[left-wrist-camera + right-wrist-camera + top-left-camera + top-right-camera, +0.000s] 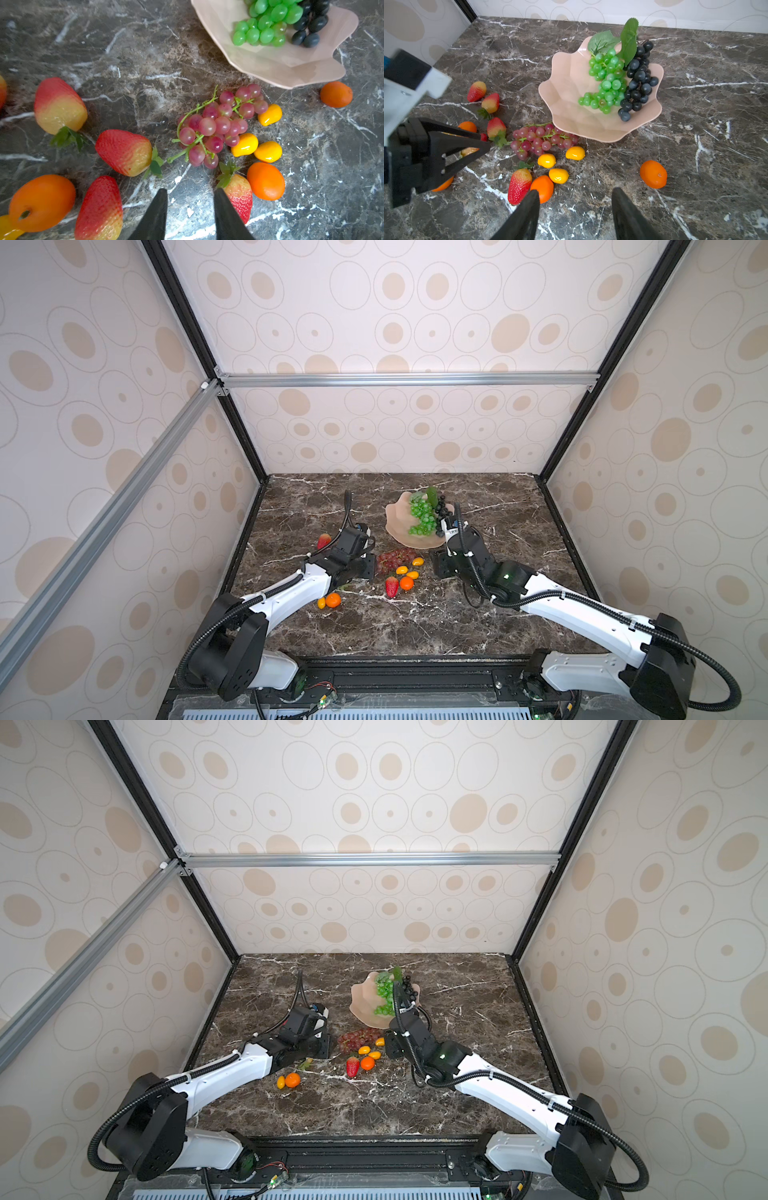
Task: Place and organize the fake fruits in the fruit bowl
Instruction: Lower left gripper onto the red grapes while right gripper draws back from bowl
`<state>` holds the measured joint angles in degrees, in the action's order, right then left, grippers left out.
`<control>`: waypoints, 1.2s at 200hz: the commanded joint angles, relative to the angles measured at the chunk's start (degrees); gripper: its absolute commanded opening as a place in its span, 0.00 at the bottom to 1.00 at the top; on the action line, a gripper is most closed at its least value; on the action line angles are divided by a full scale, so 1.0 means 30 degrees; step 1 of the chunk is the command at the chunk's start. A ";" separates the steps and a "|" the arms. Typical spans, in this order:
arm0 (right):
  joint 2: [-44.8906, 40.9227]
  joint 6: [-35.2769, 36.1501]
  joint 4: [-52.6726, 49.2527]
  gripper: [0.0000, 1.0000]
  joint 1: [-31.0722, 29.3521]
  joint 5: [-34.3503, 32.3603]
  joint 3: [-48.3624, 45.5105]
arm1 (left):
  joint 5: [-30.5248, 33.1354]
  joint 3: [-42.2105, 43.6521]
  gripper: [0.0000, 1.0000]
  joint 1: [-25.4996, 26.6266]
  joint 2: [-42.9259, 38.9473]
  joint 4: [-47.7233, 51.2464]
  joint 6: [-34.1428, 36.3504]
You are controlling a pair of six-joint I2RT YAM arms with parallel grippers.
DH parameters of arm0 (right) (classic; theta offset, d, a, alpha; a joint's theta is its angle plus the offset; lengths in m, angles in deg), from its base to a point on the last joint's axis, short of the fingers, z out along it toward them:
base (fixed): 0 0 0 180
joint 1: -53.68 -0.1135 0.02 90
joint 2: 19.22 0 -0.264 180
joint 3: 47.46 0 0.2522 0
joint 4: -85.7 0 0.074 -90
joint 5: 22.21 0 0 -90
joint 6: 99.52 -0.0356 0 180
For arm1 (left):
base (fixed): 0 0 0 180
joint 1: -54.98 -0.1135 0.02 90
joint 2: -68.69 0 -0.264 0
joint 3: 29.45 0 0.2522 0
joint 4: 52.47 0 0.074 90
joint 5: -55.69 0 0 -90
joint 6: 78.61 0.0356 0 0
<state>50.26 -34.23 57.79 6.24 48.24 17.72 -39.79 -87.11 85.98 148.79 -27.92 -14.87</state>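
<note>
Your left gripper (190, 192) stands partly open with nothing between its fingers, low over the table (145, 62) and just short of the red grapes (216, 126). Your right gripper (575, 192) is spread wider, and it is empty too. In both top views the bowl (397, 518) sits just below mid-frame, with the green grapes (422, 512) and black grapes (441, 508) in its right side. Below the bowl in the frame, on the table, lie the red grapes, three yellow ovals (402, 570) and a strawberry (391, 587) just beside a tangerine (406, 583). At lower left, a second tangerine (333, 600) lies beside the left arm.
</note>
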 commanded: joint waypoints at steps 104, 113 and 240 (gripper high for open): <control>0.0985 -0.0652 -0.1456 0.58 0.0148 -0.0098 0.0790 | -0.0002 -0.0376 0.22 -0.0110 0.3330 -0.0068 0.0664; 0.0959 -0.0615 -0.1546 0.59 0.0155 -0.0088 0.0800 | -0.0019 -0.0484 0.22 -0.0111 0.3575 -0.0206 0.0738; 0.0386 -0.0203 -0.2407 0.59 0.0140 -0.0470 0.0838 | 0.2135 -0.3222 0.35 -0.0128 0.6354 0.1786 0.3709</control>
<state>52.14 -35.50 52.54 6.26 47.78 18.79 -34.34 -94.59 85.83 166.23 -26.28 -8.03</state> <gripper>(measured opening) 0.589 0.352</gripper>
